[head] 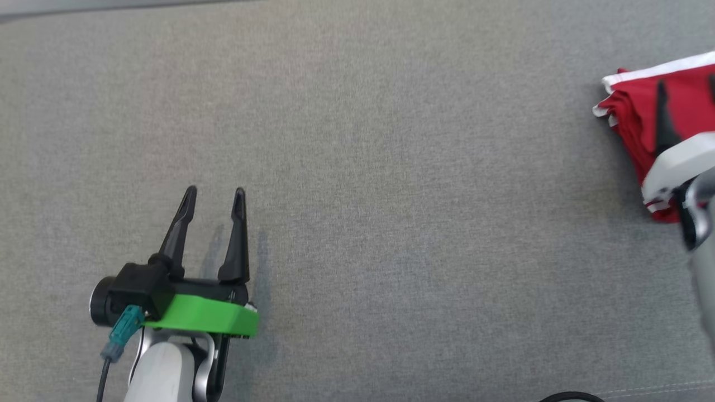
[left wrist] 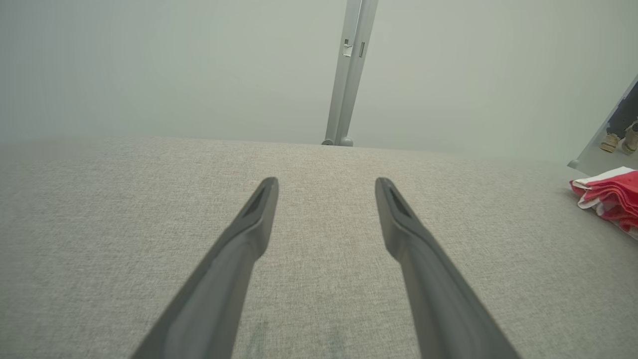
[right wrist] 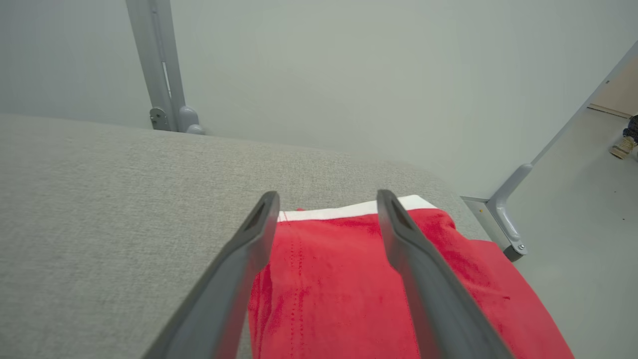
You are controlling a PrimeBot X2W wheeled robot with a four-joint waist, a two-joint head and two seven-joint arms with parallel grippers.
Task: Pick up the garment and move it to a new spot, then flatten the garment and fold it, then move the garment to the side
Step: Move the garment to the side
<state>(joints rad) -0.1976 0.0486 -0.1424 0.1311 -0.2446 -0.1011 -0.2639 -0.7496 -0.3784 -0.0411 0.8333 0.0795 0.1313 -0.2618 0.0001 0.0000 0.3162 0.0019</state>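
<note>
The garment (head: 631, 111) is red with white trim and lies folded at the far right edge of the grey padded surface (head: 391, 167). My right gripper (head: 687, 82) hovers over it, open, with its fingers spread above the red cloth and nothing pinched between them. In the right wrist view the garment (right wrist: 329, 279) spreads under and between the fingers of the right gripper (right wrist: 327, 197). My left gripper (head: 215, 191) stands open and empty at the lower left, far from the cloth. From the left gripper (left wrist: 326, 182), the garment (left wrist: 615, 192) shows small at the right edge.
The surface's right edge drops to the floor (right wrist: 588, 209) just past the garment. A grey metal post (left wrist: 349, 75) stands behind the far edge. A person's shoes (left wrist: 620, 137) are on the floor at far right. A black cable (head: 570, 397) lies at the front edge.
</note>
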